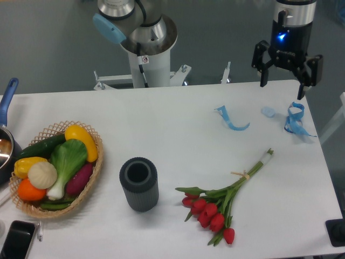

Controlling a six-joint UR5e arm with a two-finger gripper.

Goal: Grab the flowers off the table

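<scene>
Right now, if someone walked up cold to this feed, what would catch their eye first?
Probably the flowers, red blooms lying flat near the front right of the white table. Next the basket of colourful vegetables at the left edge, with the dark ribbed cup between them. The gripper hangs open over the far right corner, holding nothing.

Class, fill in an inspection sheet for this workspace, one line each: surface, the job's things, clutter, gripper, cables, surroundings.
Surface: large white matte table, no spills seen.
Job's things: bunch of red tulips with green stems lying flat near the front right, untouched.
Clutter: dark grey ribbed cylinder vase upright; wicker basket of vegetables at left; blue ribbon strips at back right; black phone at the front left corner; blue-handled pot at the left edge.
Gripper: black two-finger gripper open, above the back right edge, empty.
Cables: black cable on the robot arm at the back left.
Surroundings: white robot base behind the table; grey floor.
</scene>
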